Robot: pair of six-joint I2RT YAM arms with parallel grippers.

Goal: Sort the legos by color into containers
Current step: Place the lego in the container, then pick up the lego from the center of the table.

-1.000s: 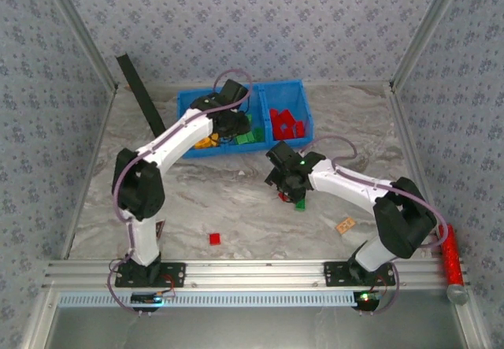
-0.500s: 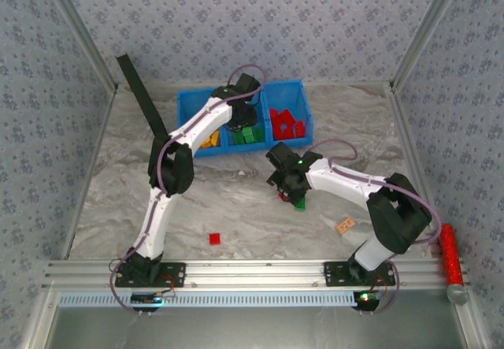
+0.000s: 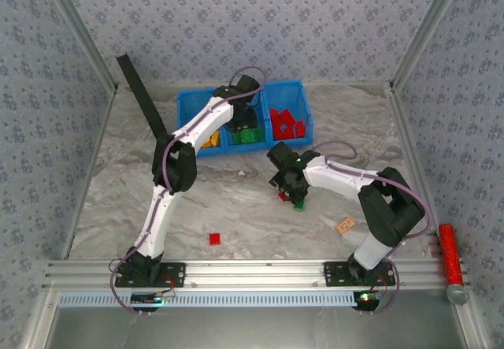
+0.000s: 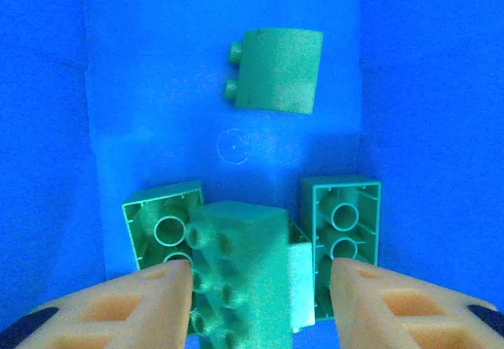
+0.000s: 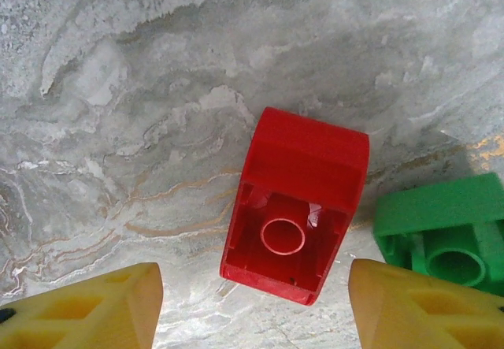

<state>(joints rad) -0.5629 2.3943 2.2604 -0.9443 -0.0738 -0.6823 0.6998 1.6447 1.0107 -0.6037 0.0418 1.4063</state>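
Inside the bright blue plastic bin (image 3: pixel 283 87), the left gripper (image 4: pixel 260 278) stands parted, seemingly dropping a green studded brick (image 4: pixel 240 258); the right gripper (image 5: pixel 252 274), wide astride a red hollow brick (image 5: pixel 303 176), must close next.

The table (image 3: pixel 236 199) has a smooth, marble-veined top with a dull sheen. The bin (image 3: pixel 186 101) is smooth blue plastic. The red brick (image 5: pixel 298 199) is hard, glossy plastic; the green brick (image 4: pixel 277 72) looks finely grainy and matt. The fingers (image 4: pixel 134 306) are matt orange plastic. The rail (image 3: pixel 252 270) is ribbed bare metal. The cylinder (image 3: pixel 450 254) glitters red.
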